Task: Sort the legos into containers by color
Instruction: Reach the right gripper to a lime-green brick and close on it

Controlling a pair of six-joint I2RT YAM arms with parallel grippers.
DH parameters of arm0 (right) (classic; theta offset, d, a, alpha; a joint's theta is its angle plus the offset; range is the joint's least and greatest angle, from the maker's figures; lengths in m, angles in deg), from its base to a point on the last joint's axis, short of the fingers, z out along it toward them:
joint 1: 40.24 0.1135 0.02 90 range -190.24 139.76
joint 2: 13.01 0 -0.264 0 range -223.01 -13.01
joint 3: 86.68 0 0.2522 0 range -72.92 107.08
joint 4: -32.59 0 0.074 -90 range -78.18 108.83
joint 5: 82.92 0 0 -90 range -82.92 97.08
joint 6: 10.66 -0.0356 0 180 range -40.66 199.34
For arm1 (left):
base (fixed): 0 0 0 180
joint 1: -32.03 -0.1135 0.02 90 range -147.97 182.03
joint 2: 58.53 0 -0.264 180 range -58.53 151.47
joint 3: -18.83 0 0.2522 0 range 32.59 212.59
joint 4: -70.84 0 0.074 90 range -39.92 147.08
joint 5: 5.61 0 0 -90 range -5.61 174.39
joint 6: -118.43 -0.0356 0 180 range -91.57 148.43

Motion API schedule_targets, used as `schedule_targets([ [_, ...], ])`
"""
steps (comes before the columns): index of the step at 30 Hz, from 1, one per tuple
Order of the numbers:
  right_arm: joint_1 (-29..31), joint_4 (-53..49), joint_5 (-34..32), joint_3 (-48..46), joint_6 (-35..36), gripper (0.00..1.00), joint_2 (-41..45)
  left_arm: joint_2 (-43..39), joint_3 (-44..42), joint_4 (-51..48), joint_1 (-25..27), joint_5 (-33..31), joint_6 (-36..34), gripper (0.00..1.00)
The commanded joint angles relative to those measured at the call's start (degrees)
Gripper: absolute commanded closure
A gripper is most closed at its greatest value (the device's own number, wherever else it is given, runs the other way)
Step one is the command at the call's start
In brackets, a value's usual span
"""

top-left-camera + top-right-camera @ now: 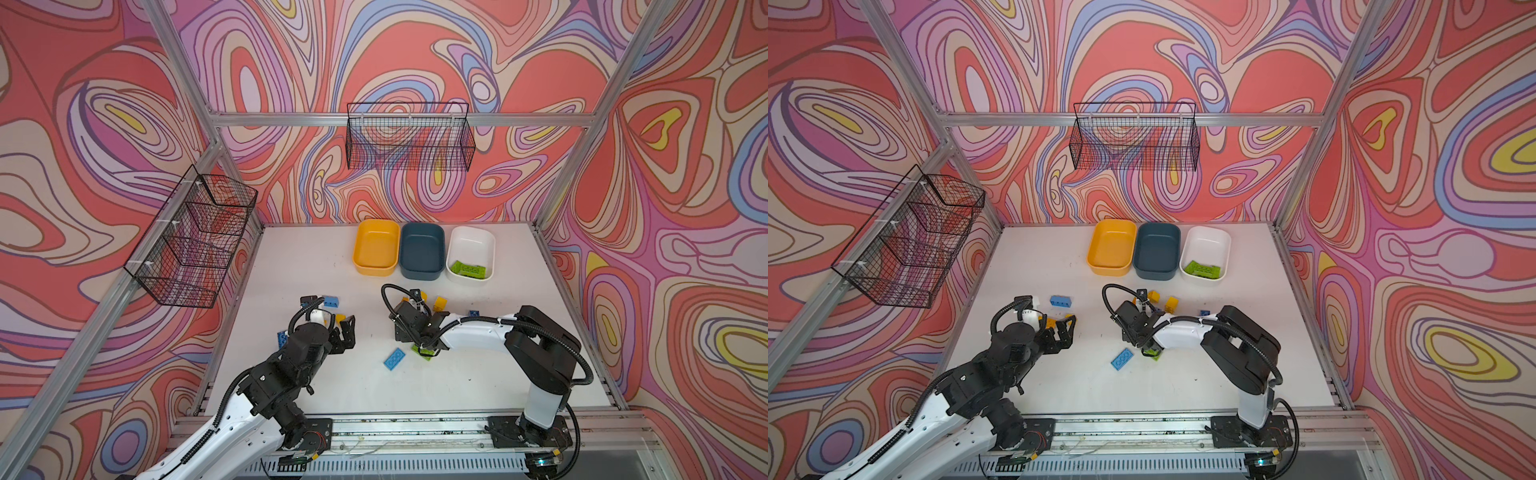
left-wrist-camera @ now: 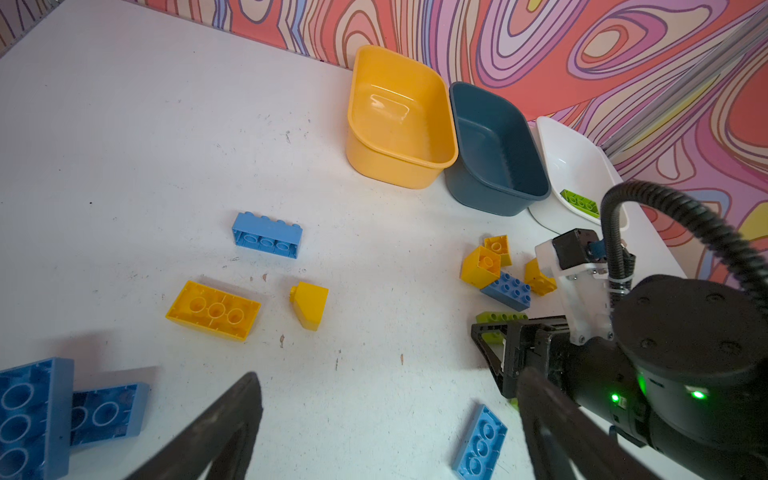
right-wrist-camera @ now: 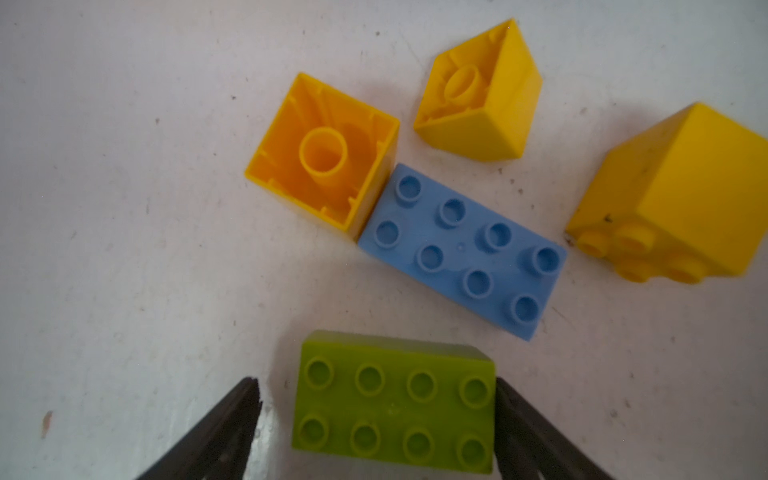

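The right gripper is down on the white table, its jaws spread around a lime green brick that lies studs up. One finger touches an end of the brick and the opposite finger stands a little off it, so nothing is clamped. Just beyond lie a blue eight-stud brick and an upturned yellow brick, touching each other. The left gripper hangs above the table with jaws wide and nothing between them, near a long yellow brick and a sloped yellow brick. At the back the yellow-orange tub, teal tub and white tub stand side by side, and the white tub holds sorted green bricks
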Motion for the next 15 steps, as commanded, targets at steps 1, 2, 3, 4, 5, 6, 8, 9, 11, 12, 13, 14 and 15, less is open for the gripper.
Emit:
schedule_targets([
  [1,0.4,-0.9,-1.7,1.6,-1.4,0.16,-1.6,-0.4,-1.1,0.0,0.1,0.1,1.2,0.05],
  [2,0.3,-0.9,-1.8,1.6,-1.4,0.18,-1.7,-0.3,-1.2,0.1,0.1,0.1,1.2,0.05],
  [3,0.4,-1.0,-2.0,1.5,-1.3,0.2,-1.7,-0.1,-1.2,0.2,0.1,0.2,1.2,0.05],
  [4,0.3,-0.9,-2.1,1.4,-1.3,0.22,-1.6,0.0,-1.2,0.2,0.1,0.4,1.3,0.05],
  [5,0.3,-0.9,-2.3,1.3,-1.4,0.24,-1.4,0.1,-1.3,0.2,0.1,0.5,1.4,0.05],
  [6,0.4,-1.2,-2.5,1.2,-1.5,0.25,-1.3,0.2,-1.3,0.3,0.1,0.6,1.4,0.05],
  [8,0.3,-1.4,-2.7,1.1,-1.4,0.3,-0.9,0.5,-1.4,0.5,0.1,0.9,1.5,0.05],
  [9,0.3,-1.5,-2.7,1.0,-1.3,0.33,-0.5,0.7,-1.5,0.5,0.0,1.1,1.6,0.05],
  [11,0.3,-1.5,-2.5,1.0,-1.2,0.38,0.0,1.2,-1.4,0.2,0.1,1.4,1.8,0.05],
  [12,0.3,-1.6,-2.5,1.0,-1.0,0.39,0.4,1.3,-1.4,0.0,0.1,1.6,2.1,0.05],
  [13,0.3,-1.6,-2.4,0.9,-1.0,0.4,0.9,1.5,-1.4,-0.2,0.1,1.7,2.3,0.05],
  [14,0.3,-1.6,-2.0,0.8,-1.0,0.41,1.5,1.5,-1.5,-0.5,0.1,1.9,2.5,0.05],
  [15,0.4,-1.6,-1.8,0.8,-0.7,0.41,2.3,1.4,-1.5,-0.7,0.1,2.1,2.5,0.05],
])
